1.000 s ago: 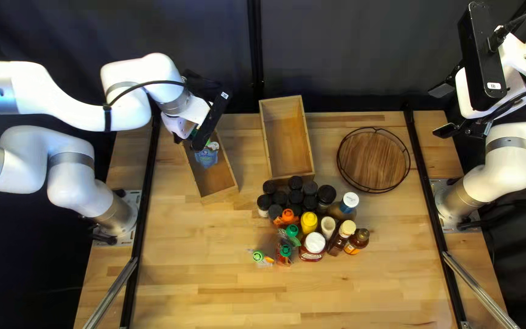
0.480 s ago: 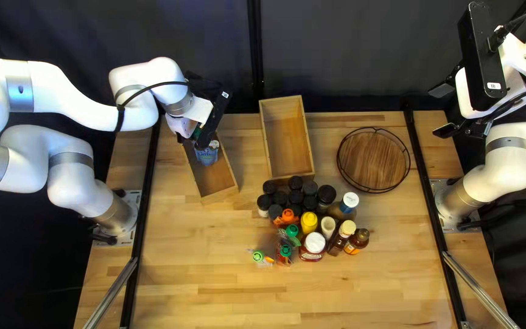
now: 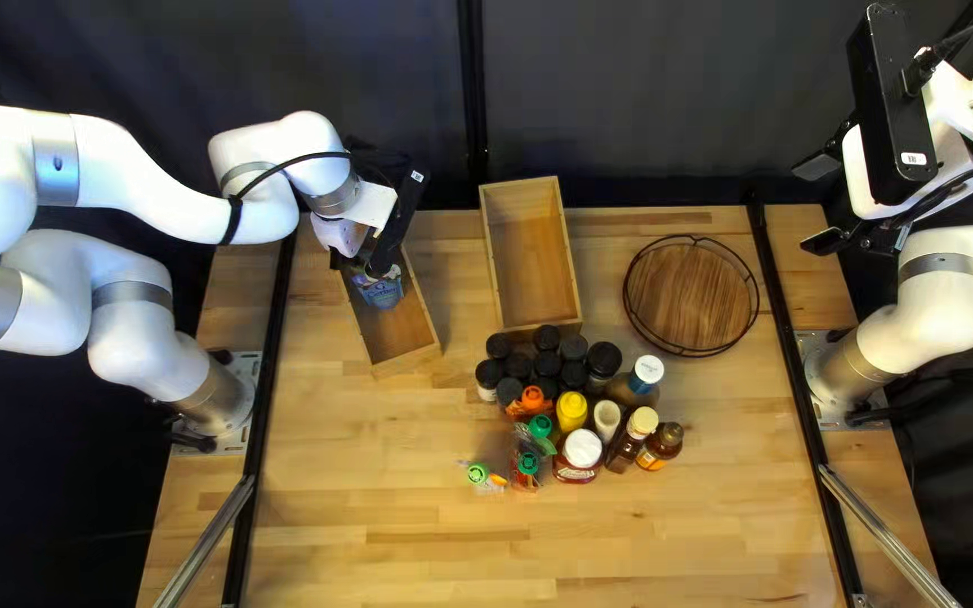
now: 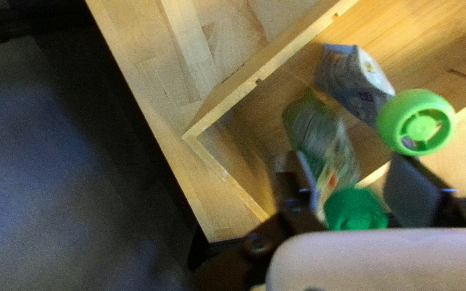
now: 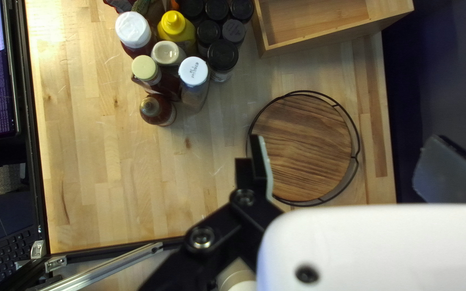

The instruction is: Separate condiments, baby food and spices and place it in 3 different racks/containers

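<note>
Two baby-food pouches occupied the left wooden box [image 3: 405, 358] on the tabletop [image 3: 374, 495]. The darker-capped pouch [image 4: 322, 134] lay between the fingers of your left hand [image 4: 347, 164], its long axis running from the cap, close in, outward and ahead. The fingers stood apart with nothing clamped, which suggested the release step. The lighter-capped pouch [image 4: 351, 83] lay ahead, its cap just beside one finger; a straight lift probably suited you best, since a sideways exit could have dragged it.

Your likely next target, a loose pouch [image 3: 484, 477], lay nearer the near edge and right of that box in the top left view; its long axis could not be told. Your left hand was the nearer. The box wall stood in the way, and a green-capped pouch [image 3: 527, 464] stood beside the target, with black-capped jars [image 3: 546, 366] beyond. Your right hand [image 5: 351, 156] was spread, holding nothing, near the round rack [image 5: 308, 145].
</note>
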Robot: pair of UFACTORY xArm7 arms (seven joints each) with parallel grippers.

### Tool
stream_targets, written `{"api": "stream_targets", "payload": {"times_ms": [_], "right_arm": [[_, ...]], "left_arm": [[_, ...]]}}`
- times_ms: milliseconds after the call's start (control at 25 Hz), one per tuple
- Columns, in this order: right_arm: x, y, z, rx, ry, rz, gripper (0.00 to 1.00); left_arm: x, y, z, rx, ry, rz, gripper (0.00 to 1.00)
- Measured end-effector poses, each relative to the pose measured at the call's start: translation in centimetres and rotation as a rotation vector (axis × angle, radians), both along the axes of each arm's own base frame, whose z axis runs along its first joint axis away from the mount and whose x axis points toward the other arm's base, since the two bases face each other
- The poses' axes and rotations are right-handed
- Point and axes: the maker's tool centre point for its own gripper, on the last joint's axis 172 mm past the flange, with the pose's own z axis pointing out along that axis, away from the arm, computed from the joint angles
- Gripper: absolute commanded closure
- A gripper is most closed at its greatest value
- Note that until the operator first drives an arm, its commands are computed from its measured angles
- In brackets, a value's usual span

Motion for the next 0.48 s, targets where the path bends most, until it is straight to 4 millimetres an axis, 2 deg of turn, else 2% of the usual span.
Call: {"api": "stream_targets", "payload": {"times_ms": [120, 200, 320, 480], "right_arm": [[0.0, 0.0, 0.0, 0.0, 0.0, 0.0, 0.0], [0.0, 0.0, 0.0, 0.0, 0.0, 0.0, 0.0], [0.0, 0.0, 0.0, 0.0, 0.0, 0.0, 0.0], [0.0, 0.0, 0.0, 0.0, 0.0, 0.0, 0.0]], "left_arm": [[0.5, -1.1, 2.1, -0.004, -0.003, 0.015, 0.0], [1.4, -3.2, 3.6, -0.023, -0.012, 0.015, 0.0], [3.9, -8.1, 5.7, -0.071, -0.039, -0.005, 0.0], [7.2, -15.9, 7.1, -0.136, -0.082, -0.039, 0.0]]}}
